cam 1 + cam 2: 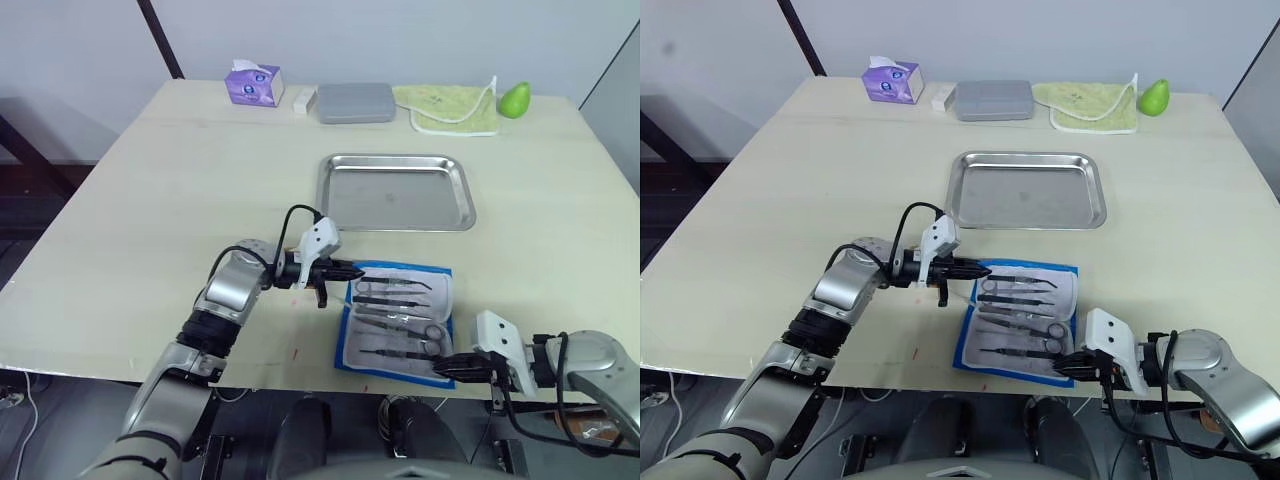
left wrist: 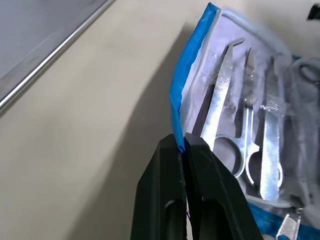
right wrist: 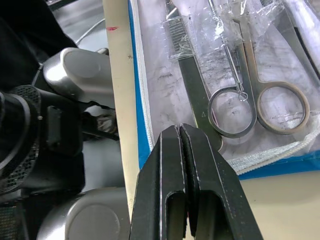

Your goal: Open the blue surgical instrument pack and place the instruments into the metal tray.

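Observation:
The blue surgical instrument pack (image 1: 347,330) lies open near the table's front edge, its whitish inner face up. The instruments (image 1: 395,300), scissors, forceps and probes, lie side by side in it under clear film. My left gripper (image 1: 352,271) is shut on the pack's far left blue edge (image 2: 176,100). At the pack's near right corner, my right gripper (image 1: 440,366) is shut on nothing, beside the scissor rings (image 3: 280,107). The metal tray (image 1: 395,158) sits just beyond the pack with nothing in it.
Along the back edge stand a purple tissue box (image 1: 253,83), a small white block (image 1: 303,98), a grey rounded case (image 1: 355,102), a yellow-green towel (image 1: 450,108) and a green pear (image 1: 514,99). The pack's near edge lies close to the table's front edge.

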### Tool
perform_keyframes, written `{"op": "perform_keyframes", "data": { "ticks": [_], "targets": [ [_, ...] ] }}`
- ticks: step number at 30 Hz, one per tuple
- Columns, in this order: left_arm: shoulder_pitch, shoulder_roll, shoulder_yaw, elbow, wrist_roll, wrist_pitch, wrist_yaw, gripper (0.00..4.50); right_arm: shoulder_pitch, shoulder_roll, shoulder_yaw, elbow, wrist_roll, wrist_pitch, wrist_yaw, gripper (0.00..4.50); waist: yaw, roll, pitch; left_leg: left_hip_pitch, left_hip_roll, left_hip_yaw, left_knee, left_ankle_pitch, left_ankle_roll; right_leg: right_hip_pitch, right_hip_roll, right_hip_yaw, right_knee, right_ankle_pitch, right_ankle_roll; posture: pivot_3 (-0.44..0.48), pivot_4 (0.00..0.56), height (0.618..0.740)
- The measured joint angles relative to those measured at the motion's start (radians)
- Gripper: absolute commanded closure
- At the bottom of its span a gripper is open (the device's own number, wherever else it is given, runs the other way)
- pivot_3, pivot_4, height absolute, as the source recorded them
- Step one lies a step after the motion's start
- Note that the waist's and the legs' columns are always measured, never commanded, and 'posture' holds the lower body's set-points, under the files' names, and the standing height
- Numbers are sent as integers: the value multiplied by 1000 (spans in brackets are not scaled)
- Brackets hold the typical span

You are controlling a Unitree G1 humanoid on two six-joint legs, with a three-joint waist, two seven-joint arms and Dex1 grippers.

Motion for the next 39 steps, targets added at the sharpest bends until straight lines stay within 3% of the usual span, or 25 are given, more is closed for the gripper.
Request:
{"op": "perform_keyframes", "data": {
  "ticks": [35,39],
  "targets": [
    [45,-18,17,-53,-1,21,106,4500,-81,-29,0,98,-64,-99,16,4429,-2,-1,-4,2,0,0,0,0,0,2,1,1,0,0,0,0,150,738],
    [53,-8,39,-57,-20,32,108,3063,-86,-29,0,101,-64,-95,21,4500,-2,-1,-4,3,0,0,-1,0,0,2,1,2,0,0,0,0,150,738]
  ]
}}
